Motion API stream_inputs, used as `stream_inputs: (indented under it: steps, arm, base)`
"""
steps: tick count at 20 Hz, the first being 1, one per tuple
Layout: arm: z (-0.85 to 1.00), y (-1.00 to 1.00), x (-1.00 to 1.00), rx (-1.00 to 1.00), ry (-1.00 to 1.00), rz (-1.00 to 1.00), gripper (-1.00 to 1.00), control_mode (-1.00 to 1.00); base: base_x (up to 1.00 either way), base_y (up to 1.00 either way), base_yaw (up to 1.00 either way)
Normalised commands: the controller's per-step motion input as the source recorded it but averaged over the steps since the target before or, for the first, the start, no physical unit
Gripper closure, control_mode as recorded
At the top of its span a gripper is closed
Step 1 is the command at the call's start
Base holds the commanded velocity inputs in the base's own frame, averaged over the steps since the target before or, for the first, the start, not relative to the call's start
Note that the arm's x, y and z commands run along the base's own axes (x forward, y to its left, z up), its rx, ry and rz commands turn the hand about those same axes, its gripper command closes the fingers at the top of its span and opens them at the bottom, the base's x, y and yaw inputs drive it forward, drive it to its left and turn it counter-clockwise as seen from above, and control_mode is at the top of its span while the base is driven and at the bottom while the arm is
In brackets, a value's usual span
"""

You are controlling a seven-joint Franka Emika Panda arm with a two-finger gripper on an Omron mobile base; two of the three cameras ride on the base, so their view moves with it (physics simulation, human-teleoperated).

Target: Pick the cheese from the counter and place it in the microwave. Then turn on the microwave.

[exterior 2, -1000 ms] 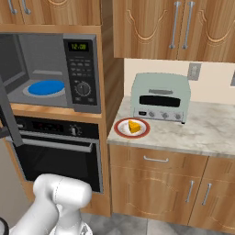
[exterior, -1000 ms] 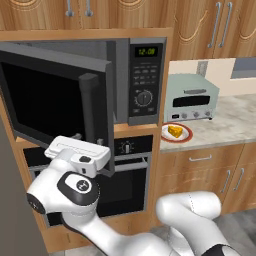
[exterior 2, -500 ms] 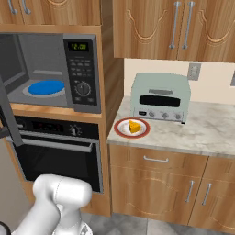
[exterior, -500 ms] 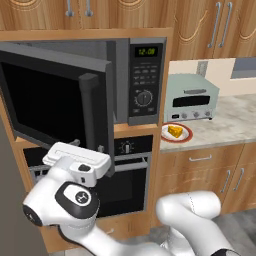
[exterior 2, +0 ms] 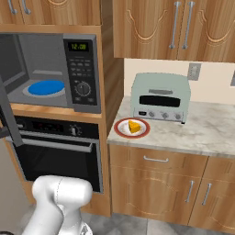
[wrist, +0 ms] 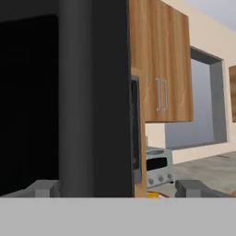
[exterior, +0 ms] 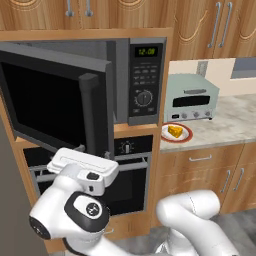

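The cheese (exterior: 175, 131) (exterior 2: 134, 126) is a small yellow wedge on a red-rimmed plate (exterior: 165, 134) (exterior 2: 118, 129) at the counter's (exterior: 230, 125) (exterior 2: 202, 135) left end. The microwave (exterior: 145, 80) (exterior 2: 82, 73) stands with its dark door (exterior: 50, 100) swung wide open, and a blue turntable (exterior 2: 44, 87) shows inside. My gripper (wrist: 122, 189) is open, right in front of the door's vertical bar handle (exterior: 89, 115) (wrist: 76, 92). That handle stands between my two fingertips (wrist: 46, 189) without being gripped. My white hand (exterior: 82, 167) sits just below the door's lower edge.
A pale-green toaster oven (exterior: 192, 97) (exterior 2: 160, 96) stands on the counter behind the plate. Under the microwave is a black oven (exterior 2: 55, 151) with a horizontal handle. Wooden cabinets hang above and drawers sit below the counter. The open door juts out toward me on the left.
My hand has sunk slightly lower and a little to the right under the door. The jaws have spread a bit wider. Door, cheese and plate have not moved.
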Motion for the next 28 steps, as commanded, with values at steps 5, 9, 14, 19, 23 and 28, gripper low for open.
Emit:
stream_inputs:
  steps: [5, 9, 14, 19, 23, 28]
  arm:
    - [0.01, -0.24, -0.05, 0.08, 0.0, 0.05, -1.0, -1.0]
    - [0.13, -0.08, -0.04, 0.07, 0.0, 0.08, -1.0, -1.0]
    - [0.14, -0.04, -0.02, 0.04, 0.0, 0.09, -1.0, -1.0]
    - [0.13, -0.03, -0.08, 0.03, 0.0, 0.08, -1.0, -1.0]
    - [0.12, -0.05, -0.09, 0.02, 0.0, 0.07, -1.0, -1.0]
    - [0.06, -0.11, -0.02, 0.01, 0.0, 0.11, -1.0, -1.0]
  base:
    - [0.0, 0.0, 0.0]
    - [0.0, 0.0, 0.0]
    - [0.0, 0.0, 0.0]
    - [0.0, 0.0, 0.0]
    - [0.0, 0.0, 0.0]
    - [0.0, 0.0, 0.0]
